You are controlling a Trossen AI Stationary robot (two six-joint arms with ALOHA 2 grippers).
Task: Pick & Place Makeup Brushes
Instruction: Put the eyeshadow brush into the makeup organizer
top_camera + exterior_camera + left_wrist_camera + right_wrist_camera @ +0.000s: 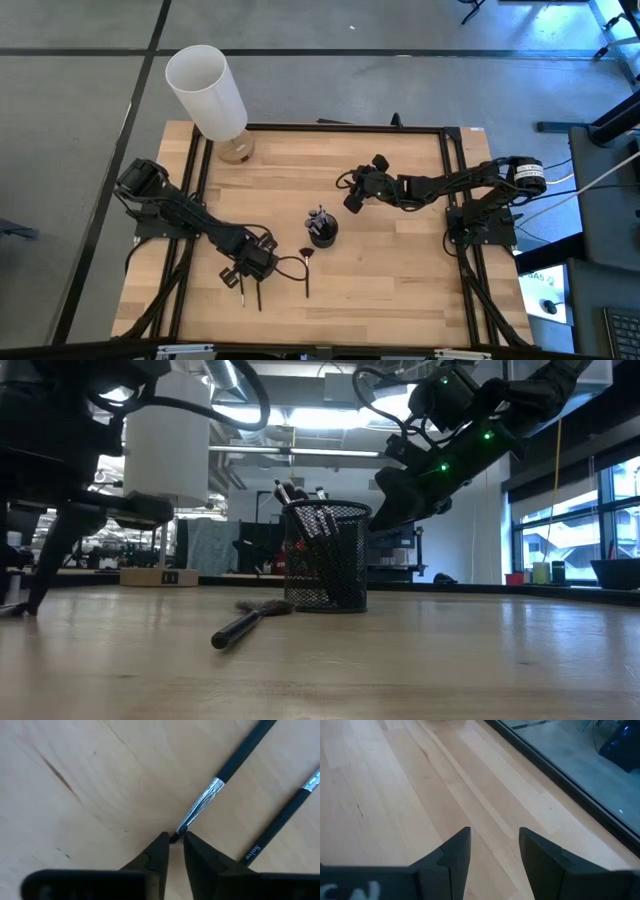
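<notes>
My left gripper [250,268] [175,851] is low over the table near its near-left part. Its fingers are a narrow gap apart on either side of the tufted tip [174,838] of a dark-handled makeup brush [235,760] lying flat. A second dark brush [282,822] [258,293] lies beside it. A fan-shaped brush [305,270] [245,624] lies flat in front of a black mesh cup [322,231] [326,555] that holds several brushes upright. My right gripper [352,200] [495,850] hangs open in the air, to the far right of the cup. My left gripper comes at the brush's tufted tip [174,838] from above, roughly in line with the brush, one fingertip [161,845] on each side of it. The brush lies flat on the table. Whether the fingers touch the tuft I cannot tell.
A tall white cylinder on a wooden base [212,95] [165,455] stands at the table's far-left corner. Black frame rails [196,180] run along the table's left, far and right edges. Bare wood lies in the near-right part [400,290].
</notes>
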